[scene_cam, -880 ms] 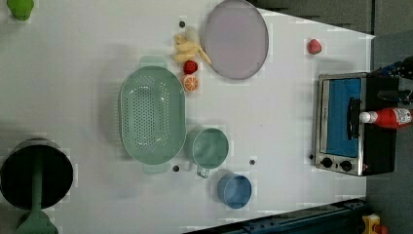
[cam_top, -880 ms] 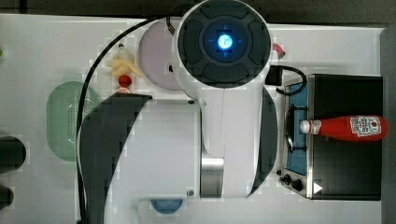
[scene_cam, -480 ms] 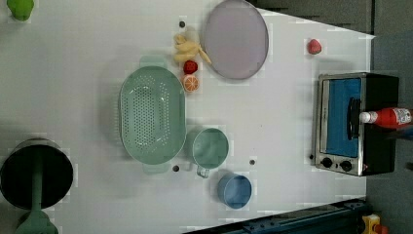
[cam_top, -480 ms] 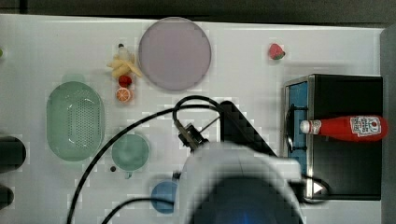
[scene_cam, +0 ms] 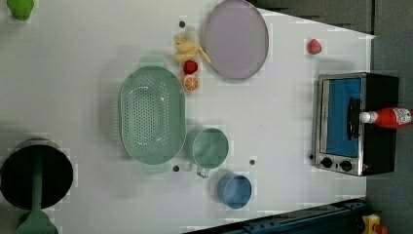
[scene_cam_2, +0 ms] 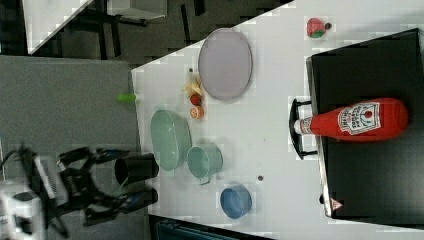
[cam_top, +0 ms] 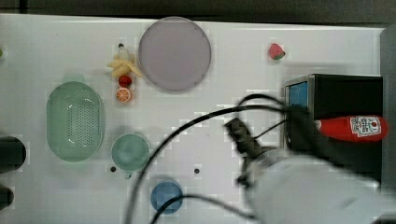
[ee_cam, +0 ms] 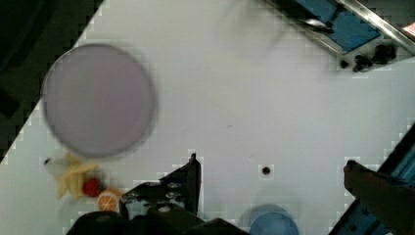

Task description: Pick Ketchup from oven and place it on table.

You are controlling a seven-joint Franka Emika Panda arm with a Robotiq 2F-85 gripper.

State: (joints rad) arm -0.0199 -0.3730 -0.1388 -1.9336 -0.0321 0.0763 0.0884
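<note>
The ketchup (cam_top: 355, 128) is a red bottle with a white cap, lying on its side on the black top of the oven (cam_top: 345, 93). It also shows in the left view (scene_cam: 389, 117) and the right view (scene_cam_2: 355, 120), cap over the door side. The oven's blue glass door (scene_cam: 341, 122) is closed. My gripper (ee_cam: 272, 164) hangs high above the white table (cam_top: 233, 56), open, with nothing between its fingers, well away from the bottle. My blurred white arm (cam_top: 317, 191) covers the top view's lower right, beside the oven.
On the table are a pale-purple plate (cam_top: 175, 53), a green colander (cam_top: 74, 121), a green cup (cam_top: 130, 151), a blue bowl (cam_top: 166, 195), small toy fruits (cam_top: 122, 79) and a strawberry (cam_top: 276, 51). A black pot (scene_cam: 36, 173) stands at the left view's lower left.
In the top view my arm has swept from the upper middle down to the lower right, uncovering the plate. The ketchup and the oven have not moved.
</note>
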